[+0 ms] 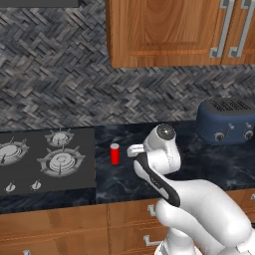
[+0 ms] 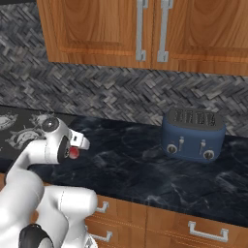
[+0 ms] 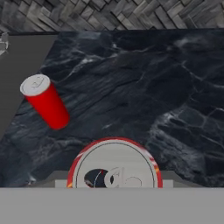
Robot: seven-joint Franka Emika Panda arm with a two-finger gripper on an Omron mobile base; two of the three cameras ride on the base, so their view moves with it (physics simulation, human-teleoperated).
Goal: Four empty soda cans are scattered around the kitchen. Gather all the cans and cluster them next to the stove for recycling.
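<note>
A red soda can [image 1: 115, 153] stands upright on the dark marble counter, just right of the stove [image 1: 47, 172]. In the hand view this can [image 3: 45, 103] sits at the left, beside the stove's grey edge [image 3: 17, 83]. A second red soda can [image 3: 114, 164] shows its silvery top right under the hand, and my gripper [image 3: 114, 177] is shut on it. A small red part of this held can [image 2: 73, 153] peeks out by the hand in the right base view. The gripper [image 1: 133, 150] hovers over the counter, a little to the right of the standing can.
A blue toaster [image 1: 226, 122] stands at the back right of the counter [image 2: 135, 169]. Wooden wall cabinets [image 1: 169, 30] hang above, and drawers [image 2: 193, 227] run below the counter's front edge. The stove's silver burners [image 1: 61, 160] lie to the left.
</note>
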